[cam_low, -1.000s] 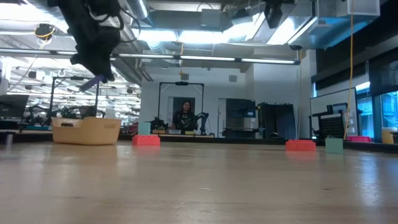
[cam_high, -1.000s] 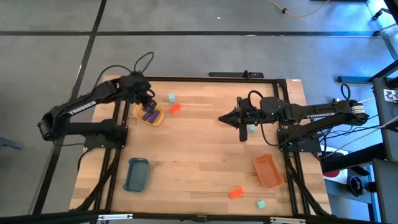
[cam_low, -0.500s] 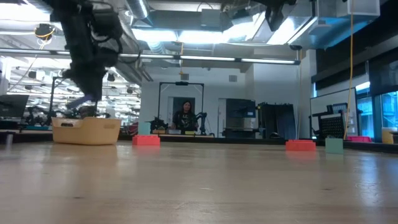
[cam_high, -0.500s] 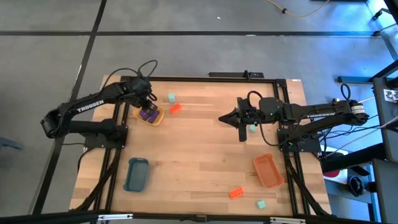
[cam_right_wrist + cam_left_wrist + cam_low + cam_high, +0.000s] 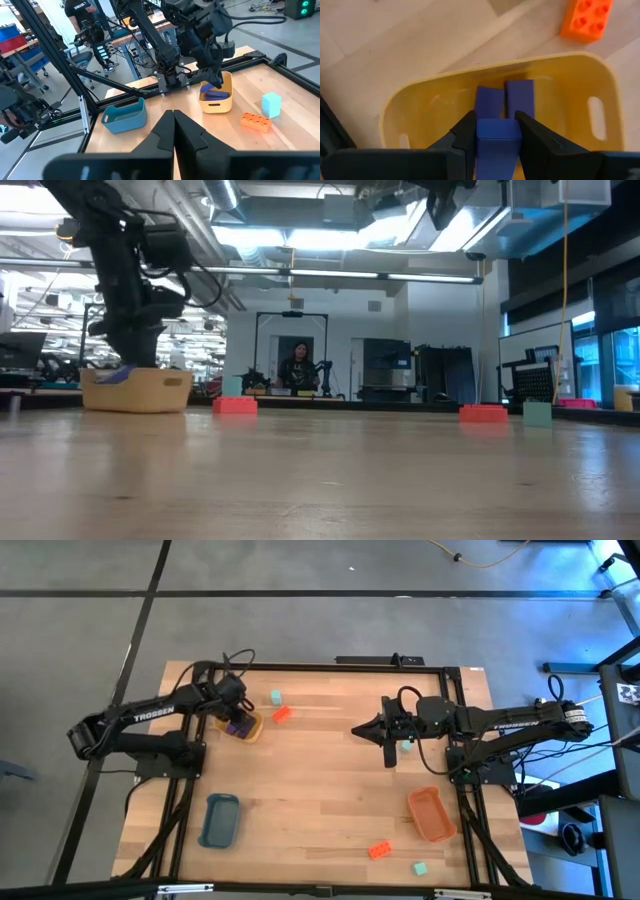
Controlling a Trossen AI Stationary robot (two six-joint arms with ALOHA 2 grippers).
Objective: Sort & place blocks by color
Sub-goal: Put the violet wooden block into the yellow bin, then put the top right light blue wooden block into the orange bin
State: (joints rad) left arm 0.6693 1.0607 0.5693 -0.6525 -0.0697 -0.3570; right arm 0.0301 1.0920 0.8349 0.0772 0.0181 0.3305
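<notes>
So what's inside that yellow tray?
Purple blocks: two lie in the yellow tray, and the left gripper holds a third above them. The tray floor under the gripper is hidden.

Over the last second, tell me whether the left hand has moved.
Yes. In the low view the left hand has come down into the yellow tray, shut on a purple block; earlier it hung well above that tray's rim.

The tabletop is light brown wood with stripes. The yellow tray holds 2 purple blocks, and the black left gripper holds 1 more purple block. Outside the tray sits an orange block with round bumps and a mint-green block. There is a blue tray and an orange tray. The right gripper is black.
</notes>
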